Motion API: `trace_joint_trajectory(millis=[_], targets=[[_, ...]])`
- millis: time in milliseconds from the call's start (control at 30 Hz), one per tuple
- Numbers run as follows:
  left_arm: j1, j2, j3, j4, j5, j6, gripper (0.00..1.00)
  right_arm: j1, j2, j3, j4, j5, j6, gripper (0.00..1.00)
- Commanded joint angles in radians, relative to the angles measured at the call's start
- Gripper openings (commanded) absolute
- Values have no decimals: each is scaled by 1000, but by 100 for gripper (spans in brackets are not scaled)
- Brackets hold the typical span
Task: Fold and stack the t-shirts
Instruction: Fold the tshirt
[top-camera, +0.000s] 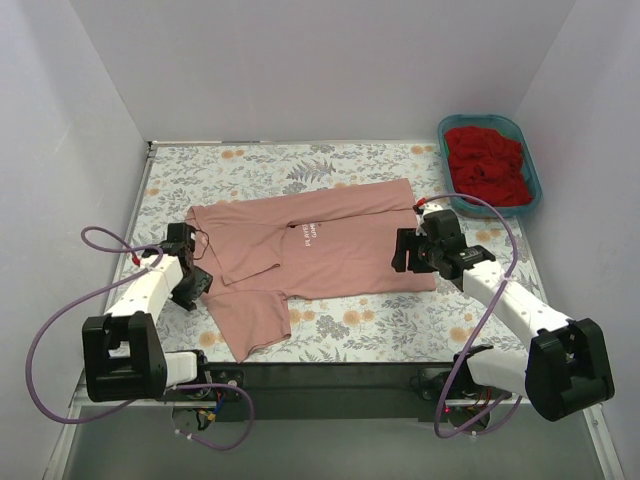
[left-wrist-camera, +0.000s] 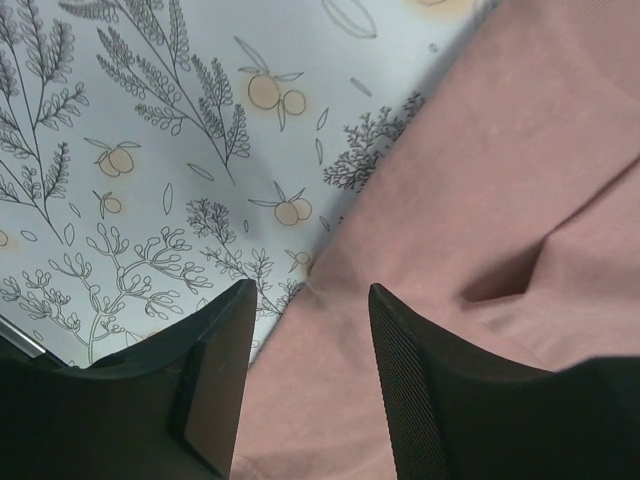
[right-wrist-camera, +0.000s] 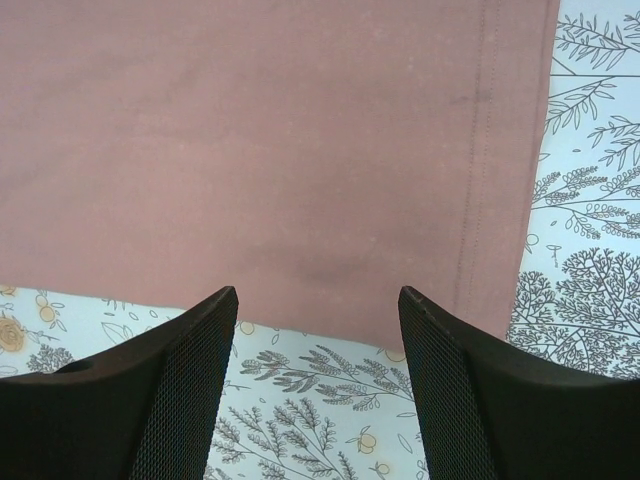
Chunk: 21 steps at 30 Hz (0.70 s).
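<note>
Pink t-shirt edges under L+R fingers

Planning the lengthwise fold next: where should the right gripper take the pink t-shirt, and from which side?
Probably the hem's near corner, approached from the near edge. The pink t-shirt lies flat with its stitched hem toward the right arm, and that corner rests free on the floral cloth, just ahead of the open right gripper.
</note>
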Motion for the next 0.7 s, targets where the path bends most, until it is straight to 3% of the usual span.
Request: trace_joint_trajectory(millis=[0, 267, 400, 433, 533, 667], targets=[[-12, 11, -26, 41, 12, -21, 47, -2, -22, -21, 17, 28, -15, 73], [-14, 56, -71, 131, -4, -1, 45, -2, -23, -53, 16, 43, -14, 72], [-15, 51, -111, 159, -4, 7, 38, -4, -22, -64, -1, 57, -6, 73], [-14, 50, -124, 165, 0, 11, 28, -7, -20, -64, -22, 62, 3, 73], [-14, 28, -126, 177, 7, 17, 10, -22, -30, -76, -53, 88, 26, 77], [-15, -19, -131, 179, -8, 22, 0, -85, -53, -108, -88, 71, 54, 80]])
